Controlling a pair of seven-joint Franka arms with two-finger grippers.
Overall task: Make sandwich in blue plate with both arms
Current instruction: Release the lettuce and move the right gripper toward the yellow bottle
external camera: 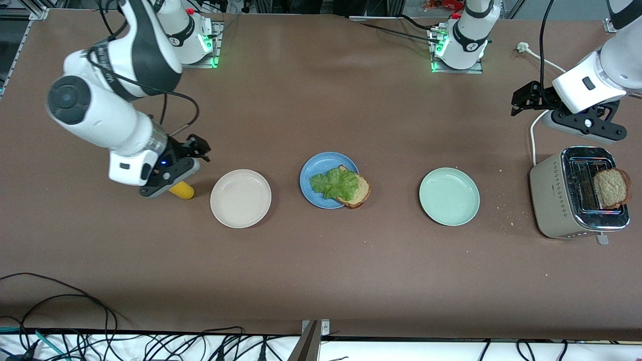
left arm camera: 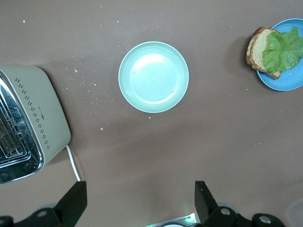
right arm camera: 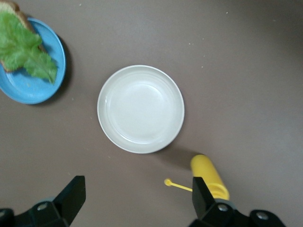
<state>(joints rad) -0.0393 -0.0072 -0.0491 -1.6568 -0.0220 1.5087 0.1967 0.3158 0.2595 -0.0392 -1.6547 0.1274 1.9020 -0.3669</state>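
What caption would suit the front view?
Half-built sandwich on the blue plate; second bread slice waits in the toaster.

Three plates sit on the table: one beige (external camera: 241,198), one blue (external camera: 317,176), one green (external camera: 449,196). Two bread slices show: one on the blue plate (external camera: 357,190) and one standing up out of the toaster (external camera: 611,188). One lettuce leaf (external camera: 333,183) (lying over the plated slice). One toaster (external camera: 551,200), with two slots. One yellow bottle (external camera: 181,190). Two arms, each with one gripper: left (external camera: 519,100), right (external camera: 198,150).
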